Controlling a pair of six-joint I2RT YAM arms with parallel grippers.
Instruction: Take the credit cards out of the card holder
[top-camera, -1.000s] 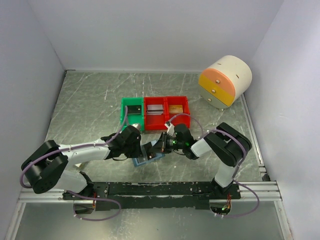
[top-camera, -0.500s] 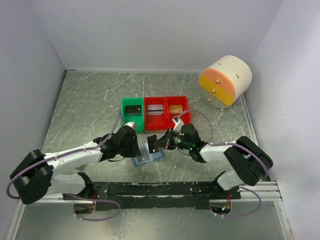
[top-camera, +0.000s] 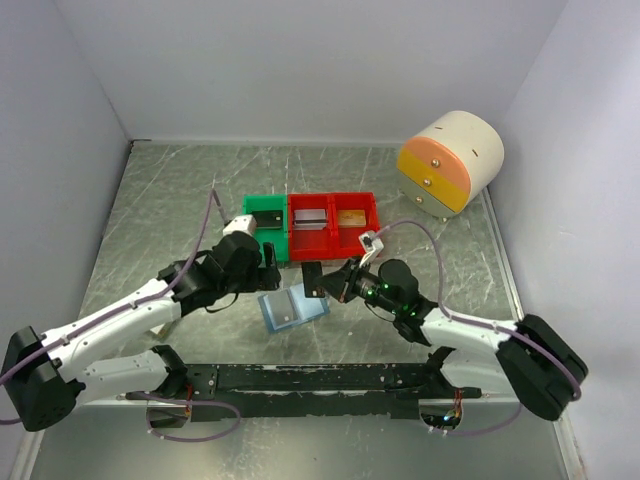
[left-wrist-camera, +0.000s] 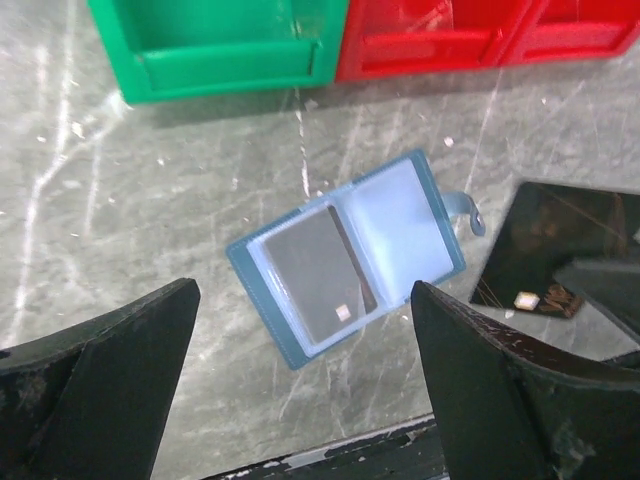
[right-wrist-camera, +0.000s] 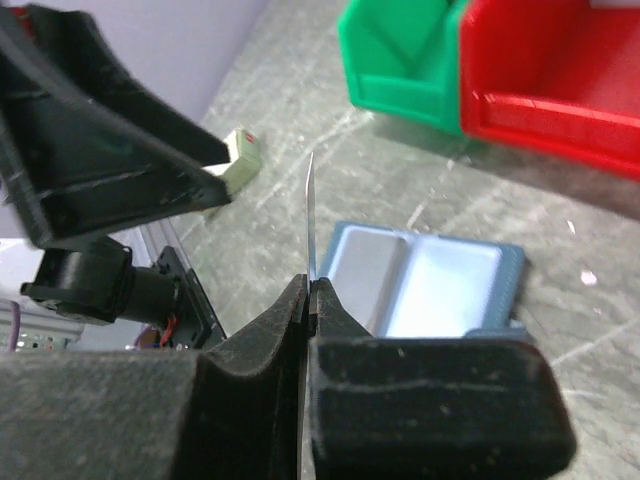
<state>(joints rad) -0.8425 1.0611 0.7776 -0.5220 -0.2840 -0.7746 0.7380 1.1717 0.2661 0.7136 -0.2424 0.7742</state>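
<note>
The top camera looks down from above and behind the arm bases, far enough to take in the whole table (top-camera: 170, 200). The left wrist camera faces nearly straight down past the spread left gripper (left-wrist-camera: 303, 295), close over the card holder (left-wrist-camera: 345, 260) below that claw. The right wrist camera sights low along the right gripper (right-wrist-camera: 308, 288), very near its edge-on credit card (right-wrist-camera: 311, 215); all three share the holder just beyond its tips.

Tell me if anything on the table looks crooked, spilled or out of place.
Nothing is spilled or damaged. The card holder lies open and turned askew to the row of bins, with one grey card in a pocket. The right gripper pinches a dark card clear of it.
</note>
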